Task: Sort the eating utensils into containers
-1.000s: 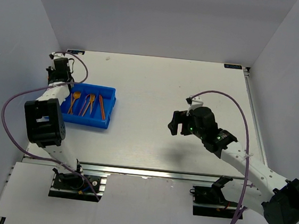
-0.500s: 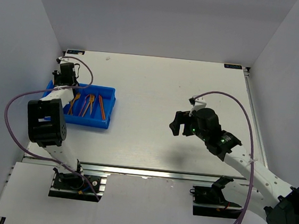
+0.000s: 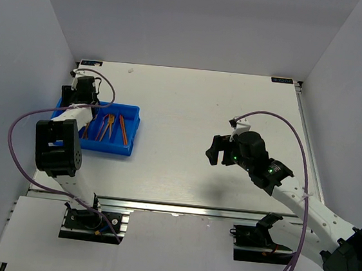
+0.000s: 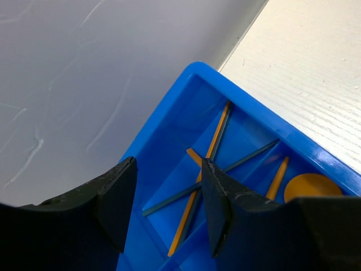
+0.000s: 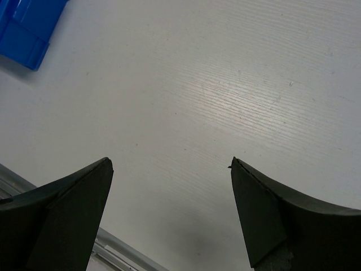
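A: L fingers (image 3: 82,91), status?
B: Apart, nothing betw. them. They hang over a corner compartment of the blue bin (image 4: 248,104), next to the wall (image 4: 84,84).
A: Utensils?
B: In the bin. Orange and dark blue sticks (image 4: 206,169) lie crossed directly below the L fingers. An orange spoon (image 4: 309,187) lies just to their right.
A: R fingers (image 3: 216,150)?
B: Wide apart and empty, above bare bench (image 5: 225,84). The bin is well apart from them, to the far left.

A white table (image 3: 190,110) sits between grey walls (image 3: 193,20), a small scrap (image 3: 131,71) near its far edge.
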Controlling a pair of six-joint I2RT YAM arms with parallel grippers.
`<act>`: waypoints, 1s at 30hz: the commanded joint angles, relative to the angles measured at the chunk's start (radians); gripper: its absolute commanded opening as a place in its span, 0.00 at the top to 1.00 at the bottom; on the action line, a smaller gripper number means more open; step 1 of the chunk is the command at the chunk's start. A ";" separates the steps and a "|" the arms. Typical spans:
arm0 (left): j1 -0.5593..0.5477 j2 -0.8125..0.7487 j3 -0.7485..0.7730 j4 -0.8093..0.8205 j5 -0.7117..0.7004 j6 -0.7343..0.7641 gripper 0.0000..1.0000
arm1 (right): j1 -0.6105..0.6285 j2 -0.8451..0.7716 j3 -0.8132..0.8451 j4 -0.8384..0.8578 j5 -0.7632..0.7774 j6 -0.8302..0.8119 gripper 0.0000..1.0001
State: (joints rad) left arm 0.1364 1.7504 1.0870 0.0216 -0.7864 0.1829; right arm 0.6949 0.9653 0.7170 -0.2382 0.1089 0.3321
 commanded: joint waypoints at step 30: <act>-0.037 0.035 0.231 -0.253 0.441 -0.123 0.19 | 0.006 0.148 0.122 -0.101 0.006 0.019 0.11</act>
State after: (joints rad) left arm 0.0925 1.8156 1.3151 -0.2546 -0.3206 0.0269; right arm 0.6952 1.0931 0.7765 -0.3027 0.1032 0.3367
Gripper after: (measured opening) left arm 0.810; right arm 0.895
